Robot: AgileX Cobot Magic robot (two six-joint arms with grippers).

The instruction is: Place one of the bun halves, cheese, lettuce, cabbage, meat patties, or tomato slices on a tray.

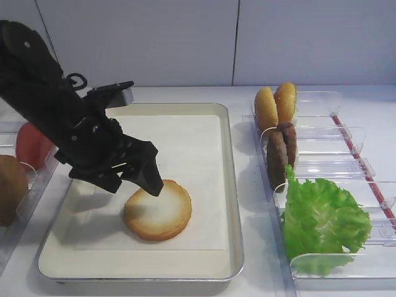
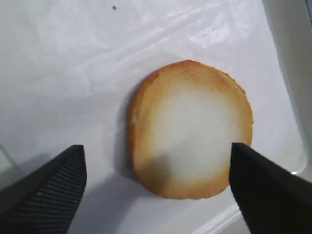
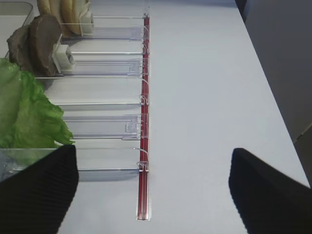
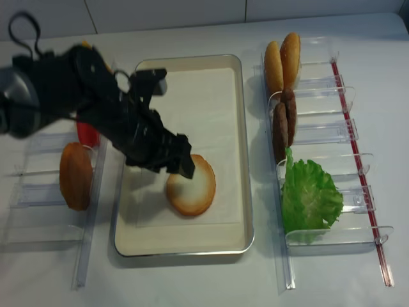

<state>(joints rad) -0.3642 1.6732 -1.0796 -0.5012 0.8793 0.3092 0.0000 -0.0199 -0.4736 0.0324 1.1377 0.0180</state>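
One of the bun halves (image 1: 158,210) (image 2: 190,129) (image 4: 192,185) lies cut face up on the paper liner of the tray (image 1: 185,133) (image 4: 211,89). My left gripper (image 1: 141,179) (image 2: 157,152) (image 4: 172,163) hovers just over its far-left edge, open, holding nothing. The domed bun half (image 1: 9,189) (image 4: 75,176) and a red tomato slice (image 1: 31,145) stand in the left bins. Meat patties (image 1: 281,148) (image 3: 36,48) and lettuce (image 1: 322,216) (image 3: 24,112) sit in the right bins. My right gripper (image 3: 152,156) is open over bare table. A bit of yellow cheese shows behind my left arm; cabbage is out of view.
Two golden-orange ovals (image 1: 275,105) stand upright in the far right bin. Clear plastic bins (image 1: 334,148) with a red rail (image 3: 143,146) line the tray's right side, and more bins (image 4: 38,192) line its left. A white wall runs behind the table.
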